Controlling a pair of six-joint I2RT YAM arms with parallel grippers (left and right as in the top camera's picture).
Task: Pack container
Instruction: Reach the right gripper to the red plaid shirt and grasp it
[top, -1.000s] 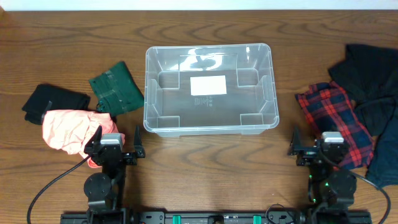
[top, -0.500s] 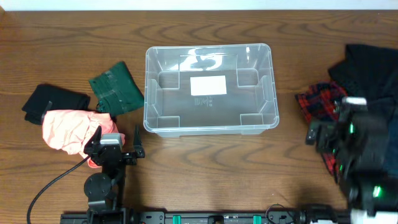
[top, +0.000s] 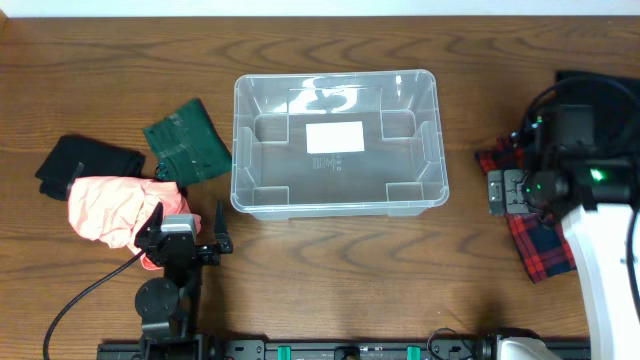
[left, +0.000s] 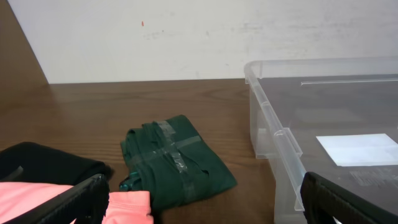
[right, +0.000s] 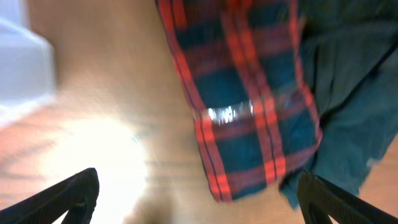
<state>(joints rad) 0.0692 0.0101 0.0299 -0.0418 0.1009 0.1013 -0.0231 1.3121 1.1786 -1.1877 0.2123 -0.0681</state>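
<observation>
Container stands mid-table, nothing inside, white label on its floor. Green cloth lies just beside its left wall; bare table runs along the front edge and right wall. Left gripper sits near the front-left corner, jaws wide apart, holding nothing, pink cloth at its left finger. Right gripper hangs over plaid cloth, well apart from the container, jaws wide apart and holding nothing; wrist view blurred.

The right gripper moved over the plaid cloth.
</observation>
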